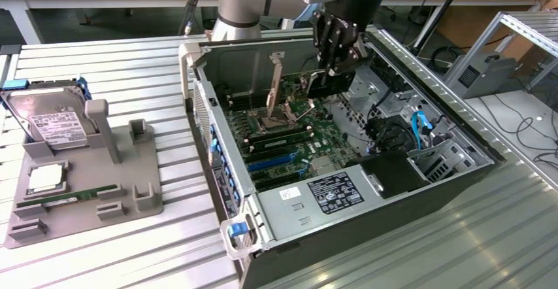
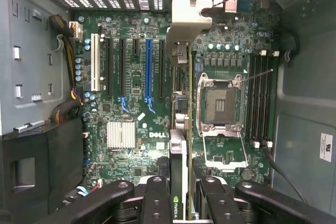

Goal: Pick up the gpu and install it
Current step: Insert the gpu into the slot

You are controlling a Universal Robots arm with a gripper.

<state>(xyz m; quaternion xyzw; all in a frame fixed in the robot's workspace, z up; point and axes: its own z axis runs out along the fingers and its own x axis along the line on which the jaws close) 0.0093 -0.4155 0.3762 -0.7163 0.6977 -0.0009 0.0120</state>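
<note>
**Gpu held on edge inside the open case**

The gripper (image 1: 338, 63) hangs inside the open computer case (image 1: 453, 171), toward the case's 12 o'clock end in the exterior view. Its fingers (image 2: 157, 200) pinch the gpu (image 2: 178, 156), one on each flat side. The card stands on edge over the motherboard (image 2: 131, 103).

In the wrist view the card shows as a thin strip between the long blue slot (image 2: 148, 69) and the open CPU socket (image 2: 220, 100), just beside the socket. Whether its lower edge touches a slot cannot be told.

On the bench (image 1: 114, 256), at 9 o'clock of the case in the exterior view, a grey tray (image 1: 131, 197) holds a hard drive (image 1: 52, 122) and a green memory stick (image 1: 74, 197), well apart from the gripper.
</note>
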